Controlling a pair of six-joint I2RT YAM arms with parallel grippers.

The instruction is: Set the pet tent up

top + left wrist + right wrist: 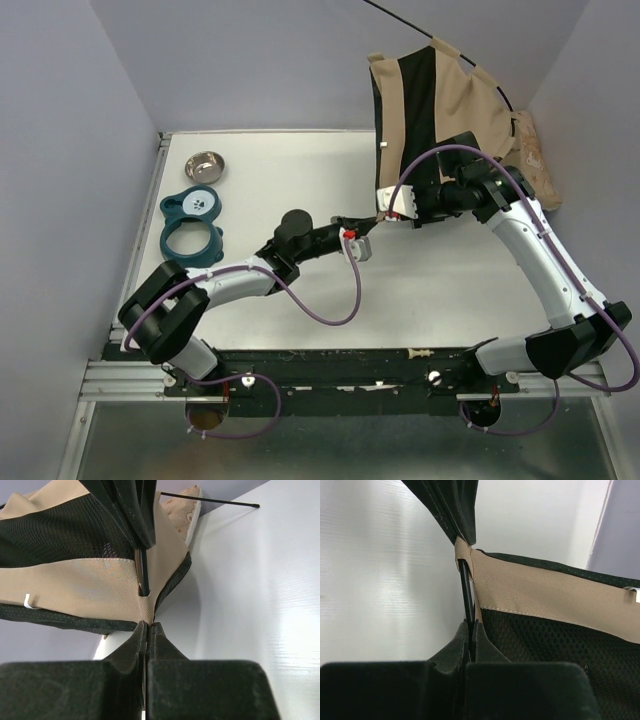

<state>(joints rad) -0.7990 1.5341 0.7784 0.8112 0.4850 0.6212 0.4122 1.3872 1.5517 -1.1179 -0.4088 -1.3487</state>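
Top external view has the tent [455, 100] at the far right corner of the table [300, 170], with a cushion [533, 160] just beside it on the right. Both arms reach to the tent's near left corner. The left gripper [146, 626] is clenched on the tan corner tab [144, 611]. The right gripper [470, 626] pinches the black pole [465, 587] where it enters that tab. A bowl [205, 165] sits at the far left.
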